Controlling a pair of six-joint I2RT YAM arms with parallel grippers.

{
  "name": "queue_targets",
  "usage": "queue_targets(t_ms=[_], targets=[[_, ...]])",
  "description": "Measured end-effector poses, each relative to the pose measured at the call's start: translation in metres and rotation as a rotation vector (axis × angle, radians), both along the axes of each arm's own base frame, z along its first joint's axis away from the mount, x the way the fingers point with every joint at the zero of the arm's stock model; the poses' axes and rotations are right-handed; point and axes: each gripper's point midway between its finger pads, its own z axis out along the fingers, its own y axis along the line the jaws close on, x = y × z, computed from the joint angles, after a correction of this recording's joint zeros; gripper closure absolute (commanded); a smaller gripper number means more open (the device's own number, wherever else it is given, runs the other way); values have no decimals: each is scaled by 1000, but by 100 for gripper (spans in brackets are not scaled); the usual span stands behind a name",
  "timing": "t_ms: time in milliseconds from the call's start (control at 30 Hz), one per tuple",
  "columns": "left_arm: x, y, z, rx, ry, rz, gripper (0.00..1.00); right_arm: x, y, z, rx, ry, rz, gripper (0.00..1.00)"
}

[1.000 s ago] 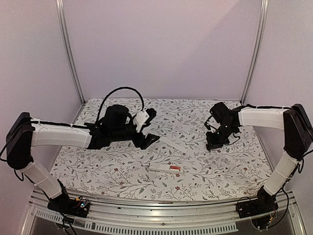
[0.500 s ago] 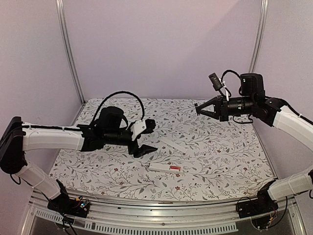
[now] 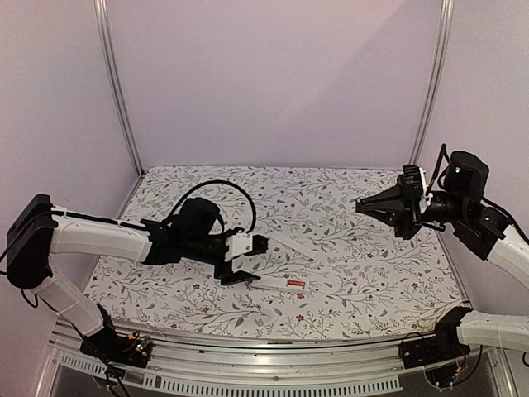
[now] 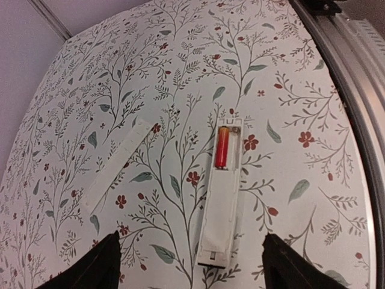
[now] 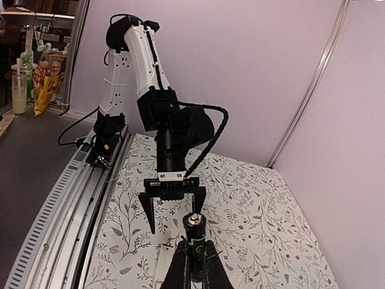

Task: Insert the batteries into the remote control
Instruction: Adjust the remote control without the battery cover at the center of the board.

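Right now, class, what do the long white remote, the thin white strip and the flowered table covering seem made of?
Long white remote control: likely plastic, smooth matte moulded shell. Thin white strip: likely the same plastic, flat, plain. Flowered table covering: printed cloth or vinyl; unclear which.

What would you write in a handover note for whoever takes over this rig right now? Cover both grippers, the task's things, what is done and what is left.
Left gripper: open, hovering over the remote.
Right gripper: shut on the second battery, raised on the right.
The remote lies flat with its compartment open; the cover lies apart beside it.
Done: cover off, first battery seated.
Left: seat the second battery in the compartment.
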Motion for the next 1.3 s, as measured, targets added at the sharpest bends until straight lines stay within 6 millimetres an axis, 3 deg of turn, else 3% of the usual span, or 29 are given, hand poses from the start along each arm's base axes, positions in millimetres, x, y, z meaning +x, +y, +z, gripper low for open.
queue_targets(t_ms=[100,200,233,400,633,767,900,1133,1300], targets=[[-1,-1,-9,20,-5,-24,18,-3,-2,5,-8,-152,1,100],[-2,-2,-29,67,18,-50,14,3,0,0,-27,-192,-9,100],[-2,-3,-37,84,29,-58,6,7,2,-3,-35,-182,-14,100],[-7,-2,-68,145,69,-101,5,22,8,-24,-69,-66,-36,100],[-3,-8,-76,148,69,-106,11,36,10,-61,-102,107,-89,100],[0,-8,-83,164,67,-98,19,47,17,-92,-148,211,-147,100],[2,-7,-92,184,74,-81,34,39,33,-128,-210,284,-147,100],[-3,-10,-96,193,97,-86,40,37,51,-177,-288,351,-181,100],[-13,-14,-97,202,95,-107,44,30,66,-225,-392,399,-168,100]])
